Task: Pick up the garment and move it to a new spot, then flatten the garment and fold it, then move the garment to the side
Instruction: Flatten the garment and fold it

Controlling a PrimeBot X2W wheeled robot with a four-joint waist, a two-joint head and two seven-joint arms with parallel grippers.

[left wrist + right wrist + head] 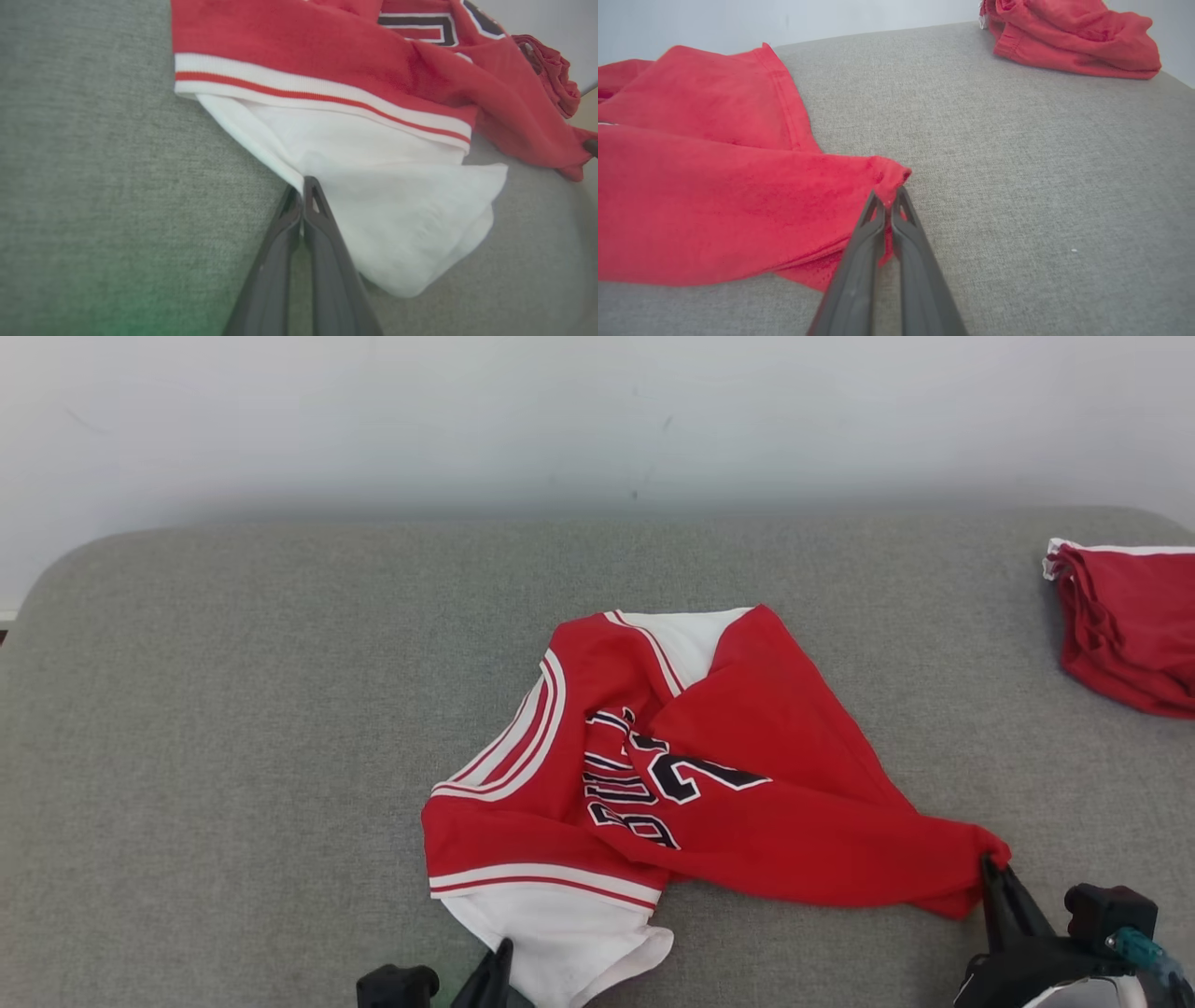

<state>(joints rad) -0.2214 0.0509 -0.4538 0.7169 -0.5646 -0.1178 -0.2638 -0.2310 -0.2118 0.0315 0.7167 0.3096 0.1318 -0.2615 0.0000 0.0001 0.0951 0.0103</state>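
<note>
Crumpled red-and-white knit basketball jersey [691, 756] lies on the grey fabric-covered surface [233, 709], spanning between both end effectors; left end effector [302, 183] is clamped on its white corner, right end effector [888, 195] on a red corner; best to raise both evenly, spreading outward; its long axis runs from one to the other, lettering sideways, striped armhole ahead of the left one.
</note>
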